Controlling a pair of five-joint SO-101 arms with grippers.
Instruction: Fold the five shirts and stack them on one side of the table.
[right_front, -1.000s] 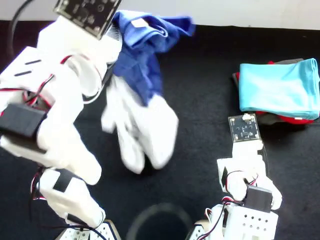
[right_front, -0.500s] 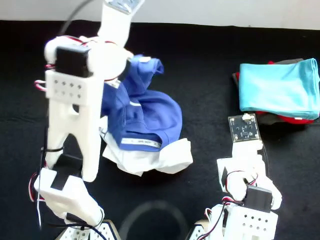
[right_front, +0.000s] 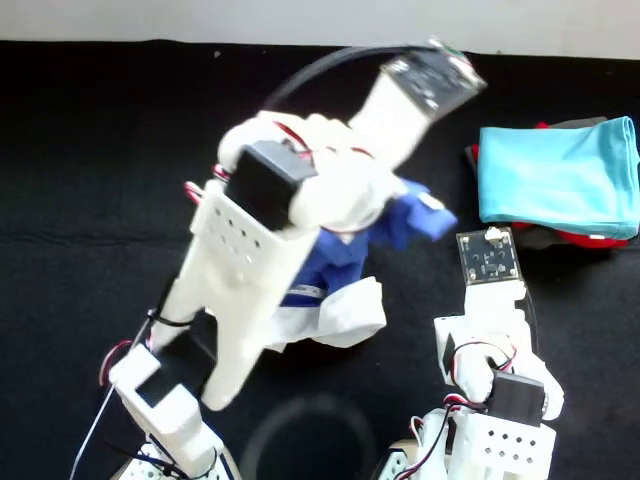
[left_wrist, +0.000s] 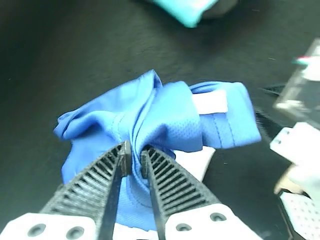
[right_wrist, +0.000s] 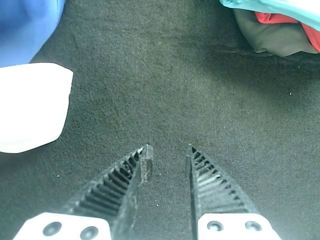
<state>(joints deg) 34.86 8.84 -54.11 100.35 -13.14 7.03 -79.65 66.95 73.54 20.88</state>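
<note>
Blue shirt (right_front: 415, 215) swung within the last second from upper left to centre of the high view, nearer the teal-topped stack (right_front: 555, 180) at right; pinched along a crumpled ridge by left claw (left_wrist: 132, 155), nearly closed on the cloth. Still bunched, so folding likely yet to begin. Long axis lower left to upper right, free end toward the stack. White shirt (right_front: 345, 315) just beneath, low centre. Right claw (right_wrist: 167, 157) narrowly parted, holding nothing, over bare table (right_wrist: 150, 65).
</note>
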